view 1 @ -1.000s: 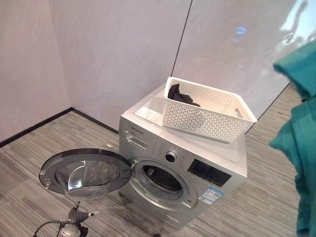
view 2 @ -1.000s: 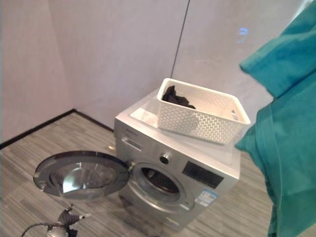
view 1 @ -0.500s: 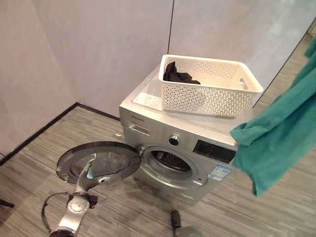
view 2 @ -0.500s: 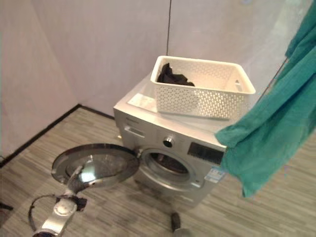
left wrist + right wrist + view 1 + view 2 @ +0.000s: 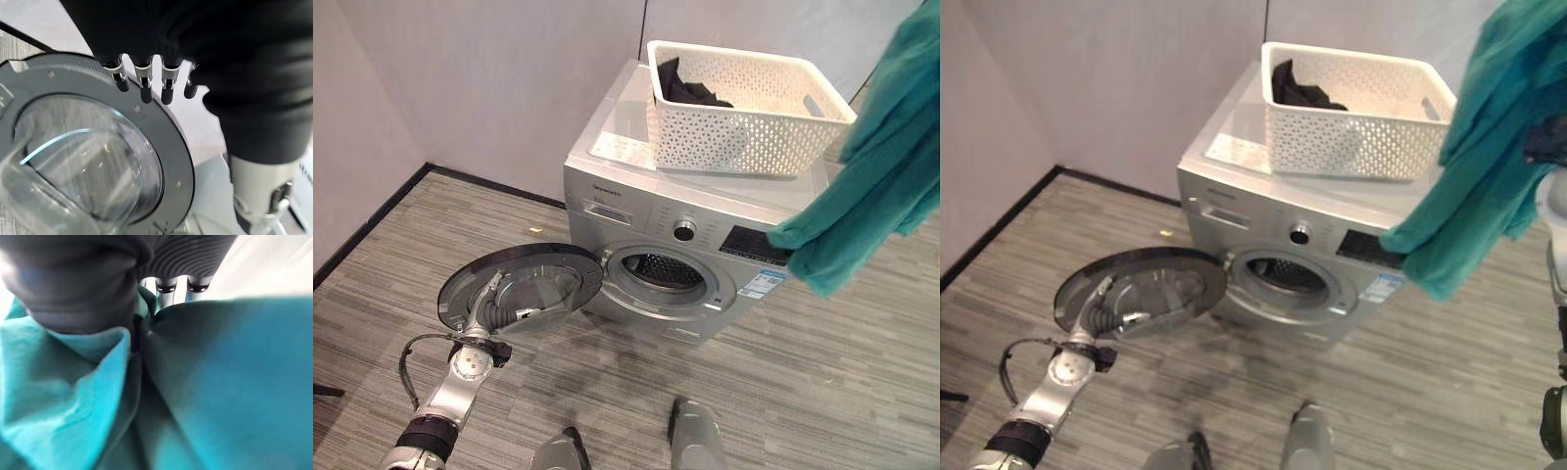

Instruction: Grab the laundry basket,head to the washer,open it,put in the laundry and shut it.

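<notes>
A silver washer [image 5: 636, 211] stands with its round door [image 5: 524, 289] swung wide to the left and the drum opening [image 5: 661, 274] bare. On its top sits the white lattice laundry basket [image 5: 744, 98] with a dark garment [image 5: 690, 88] in its back left corner. My left hand [image 5: 481, 318] reaches the door, its straight fingers [image 5: 142, 88] lying over the door's rim [image 5: 171, 147]. My right hand [image 5: 166, 285] is shut on a teal cloth [image 5: 1479, 176], which hangs in front of the washer's right front corner and the basket's right end.
The washer backs onto a pale wall in a corner. A black skirting [image 5: 372, 220] runs along the left wall. Striped wood-grain floor [image 5: 822, 362] lies open in front and to the right. A white sheet [image 5: 622, 149] lies on the washer's top beside the basket.
The whole view has swung downward. My left hand has come up from below the door to its rim. The teal cloth hangs nearer the washer's right front corner.
</notes>
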You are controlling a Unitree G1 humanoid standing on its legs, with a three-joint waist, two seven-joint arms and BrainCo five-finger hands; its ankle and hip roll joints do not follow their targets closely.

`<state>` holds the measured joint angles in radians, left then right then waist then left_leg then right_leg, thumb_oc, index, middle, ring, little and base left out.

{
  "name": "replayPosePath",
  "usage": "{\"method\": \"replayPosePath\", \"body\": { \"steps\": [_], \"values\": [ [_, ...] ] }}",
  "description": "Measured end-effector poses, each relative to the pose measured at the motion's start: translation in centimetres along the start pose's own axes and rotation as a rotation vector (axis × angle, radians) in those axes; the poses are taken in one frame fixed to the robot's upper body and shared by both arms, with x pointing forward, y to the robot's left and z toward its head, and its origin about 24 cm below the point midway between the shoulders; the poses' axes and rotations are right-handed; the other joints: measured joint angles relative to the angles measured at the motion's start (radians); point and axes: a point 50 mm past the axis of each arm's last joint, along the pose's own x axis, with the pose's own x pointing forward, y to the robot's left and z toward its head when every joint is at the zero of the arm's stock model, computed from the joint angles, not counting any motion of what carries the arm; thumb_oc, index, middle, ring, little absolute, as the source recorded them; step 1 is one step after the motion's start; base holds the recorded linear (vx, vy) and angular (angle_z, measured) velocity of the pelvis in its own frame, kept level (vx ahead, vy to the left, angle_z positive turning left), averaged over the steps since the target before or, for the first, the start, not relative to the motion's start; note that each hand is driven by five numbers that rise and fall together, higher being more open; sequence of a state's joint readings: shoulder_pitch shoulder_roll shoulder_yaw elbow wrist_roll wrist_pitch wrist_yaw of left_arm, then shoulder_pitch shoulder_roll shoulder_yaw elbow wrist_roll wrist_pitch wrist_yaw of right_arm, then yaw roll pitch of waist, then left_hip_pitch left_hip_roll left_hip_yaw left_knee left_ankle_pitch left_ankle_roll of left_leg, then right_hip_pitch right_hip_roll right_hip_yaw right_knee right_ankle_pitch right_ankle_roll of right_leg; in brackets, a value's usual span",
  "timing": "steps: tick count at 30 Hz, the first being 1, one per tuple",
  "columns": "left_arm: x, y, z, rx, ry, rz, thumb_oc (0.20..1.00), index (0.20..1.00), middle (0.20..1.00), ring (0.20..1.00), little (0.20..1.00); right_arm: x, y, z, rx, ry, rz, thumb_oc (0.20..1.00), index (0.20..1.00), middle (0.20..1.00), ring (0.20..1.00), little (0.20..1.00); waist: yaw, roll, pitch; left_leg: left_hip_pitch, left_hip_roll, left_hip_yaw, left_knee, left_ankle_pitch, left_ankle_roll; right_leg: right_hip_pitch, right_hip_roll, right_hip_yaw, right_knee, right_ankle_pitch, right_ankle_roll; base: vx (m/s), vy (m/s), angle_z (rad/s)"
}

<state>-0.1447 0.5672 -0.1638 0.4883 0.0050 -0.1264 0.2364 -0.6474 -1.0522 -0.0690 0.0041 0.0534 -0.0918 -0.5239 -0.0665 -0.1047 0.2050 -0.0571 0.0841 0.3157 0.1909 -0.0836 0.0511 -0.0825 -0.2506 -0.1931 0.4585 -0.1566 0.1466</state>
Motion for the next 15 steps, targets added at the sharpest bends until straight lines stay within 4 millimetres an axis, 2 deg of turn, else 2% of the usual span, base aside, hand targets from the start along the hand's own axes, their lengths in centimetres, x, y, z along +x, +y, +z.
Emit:
{"method": "replayPosePath", "body": {
  "steps": [1,2,4,9,12,15],
  "values": [
    [0.1,0.7,0.4,-0.005,-0.016,0.008,1.0,1.0,1.0,1.0,1.0,0.9,0.4,1.3,0.038,-0.052,-0.006,0.2,0.2,0.2,0.2,0.2,0.039,-0.013,-0.009,0.022,-0.013,0.037,-0.048,0.028,-0.008,0.129,0.007,-0.023,-0.237,0.027,0.016,-0.08,-0.181,-0.86],
    [0.2,1.2,0.8,-0.007,-0.034,0.021,1.0,1.0,1.0,1.0,1.0,1.3,0.7,1.8,0.063,-0.07,-0.013,0.2,0.2,0.2,0.2,0.2,0.054,-0.024,-0.015,0.019,-0.016,0.059,-0.048,0.029,-0.01,0.173,0.003,-0.021,-0.346,0.083,0.015,-0.06,-0.184,-0.85],
    [0.3,2.0,1.8,-0.041,-0.076,0.04,1.0,1.0,1.0,1.0,1.0,1.3,2.2,2.3,0.113,-0.076,0.027,0.2,0.2,0.2,0.2,0.2,0.057,-0.045,-0.028,0.018,-0.017,0.081,-0.051,0.041,-0.027,0.259,0.017,-0.01,-0.533,0.167,0.034,-0.04,-0.116,-0.43],
    [-0.9,0.7,4.0,-0.144,-0.176,-0.027,1.0,1.0,1.0,1.0,1.0,0.6,3.5,2.0,0.134,-0.048,0.083,0.2,0.2,0.2,0.2,0.2,0.048,-0.021,-0.047,0.018,0.036,0.079,-0.058,0.072,-0.069,0.256,0.072,-0.001,-0.547,0.17,0.002,0.0,-0.069,-0.12],
    [-1.8,-0.7,5.2,-0.247,-0.222,-0.093,1.0,1.0,1.0,1.0,1.0,0.3,3.6,1.8,0.13,-0.039,0.097,0.2,0.2,0.2,0.2,0.2,0.049,-0.006,-0.089,-0.003,0.047,0.052,-0.068,0.083,-0.085,0.245,0.089,-0.011,-0.547,0.158,-0.017,0.02,-0.054,0.16],
    [-2.7,-1.0,6.4,-0.303,-0.275,-0.147,1.0,1.0,1.0,1.0,1.0,-0.2,3.8,1.5,0.125,-0.027,0.125,0.2,0.2,0.2,0.2,0.2,0.05,0.0,-0.104,-0.005,0.043,0.041,-0.078,0.101,-0.078,0.246,0.093,-0.022,-0.547,0.163,-0.014,0.01,-0.035,0.14]
  ]
}}
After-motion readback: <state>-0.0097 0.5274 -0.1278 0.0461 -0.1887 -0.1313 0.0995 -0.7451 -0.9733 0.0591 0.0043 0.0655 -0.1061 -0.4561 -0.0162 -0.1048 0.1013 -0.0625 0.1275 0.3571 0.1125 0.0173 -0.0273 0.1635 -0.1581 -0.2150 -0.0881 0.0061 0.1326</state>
